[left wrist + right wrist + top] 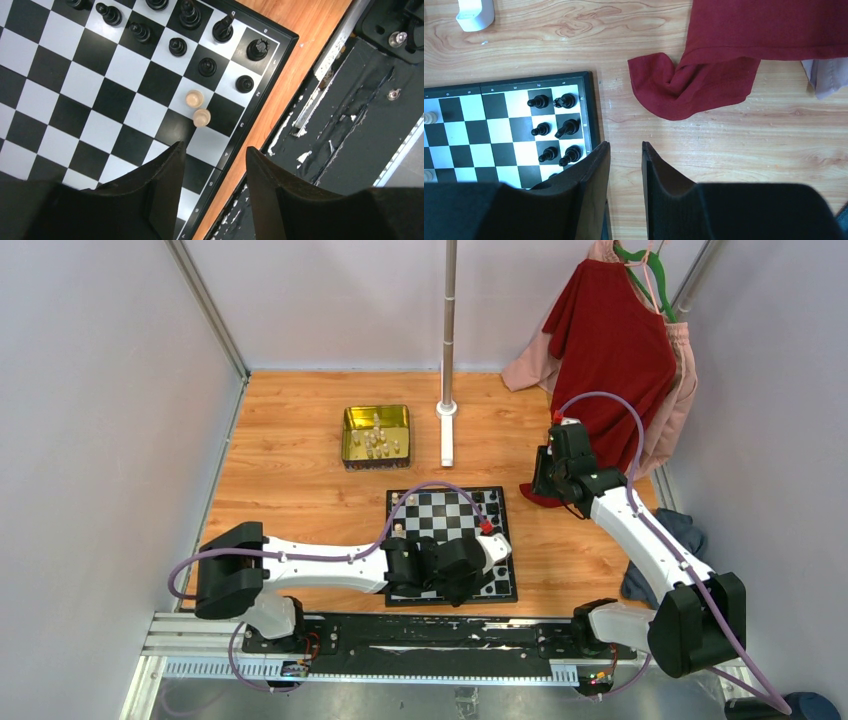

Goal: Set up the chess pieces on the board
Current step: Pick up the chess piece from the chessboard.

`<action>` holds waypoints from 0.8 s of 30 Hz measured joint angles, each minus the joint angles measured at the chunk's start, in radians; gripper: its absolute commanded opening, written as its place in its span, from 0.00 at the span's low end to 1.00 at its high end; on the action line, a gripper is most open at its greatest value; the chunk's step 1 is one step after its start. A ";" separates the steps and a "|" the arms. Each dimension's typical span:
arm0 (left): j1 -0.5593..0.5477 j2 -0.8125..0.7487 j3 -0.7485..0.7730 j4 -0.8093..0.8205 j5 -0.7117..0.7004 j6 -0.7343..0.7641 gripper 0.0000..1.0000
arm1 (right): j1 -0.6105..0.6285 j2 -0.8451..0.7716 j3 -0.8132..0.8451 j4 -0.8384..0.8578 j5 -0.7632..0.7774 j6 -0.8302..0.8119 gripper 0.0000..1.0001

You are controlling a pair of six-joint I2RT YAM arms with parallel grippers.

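Note:
The board (450,512) lies at the table's near middle. Black chess pieces (207,66) stand in two rows along one end, also seen in the right wrist view as black pieces (566,127). Two cream pieces (194,98) stand close together just ahead of my left gripper (214,150). It is open and empty, hovering over the board's border by the near edge. A few cream pieces (398,500) stand at the board's left side. More cream pieces (378,443) lie in the gold tin (347,435). My right gripper (625,145) is open and empty over bare wood right of the board (474,135).
A metal pole with a white foot (447,410) stands behind the board. Red and pink garments (610,350) hang at the back right, and a red sleeve (694,80) rests on the wood. A blue-grey cloth (665,540) lies at the right edge. The black rail (400,645) runs along the front.

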 measured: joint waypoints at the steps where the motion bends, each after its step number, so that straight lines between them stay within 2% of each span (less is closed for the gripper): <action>1: 0.000 0.008 -0.002 0.016 0.000 -0.006 0.53 | 0.000 0.000 0.000 0.000 0.000 0.000 0.34; 15: 0.000 0.119 -0.016 0.118 -0.042 -0.051 0.49 | 0.000 0.000 -0.006 0.003 0.000 0.000 0.34; 20: 0.000 0.132 -0.016 0.123 -0.091 -0.068 0.45 | 0.000 0.000 -0.006 0.003 0.000 0.000 0.34; 24: -0.001 0.140 -0.016 0.124 -0.117 -0.081 0.38 | 0.000 0.000 -0.007 0.003 0.000 0.000 0.34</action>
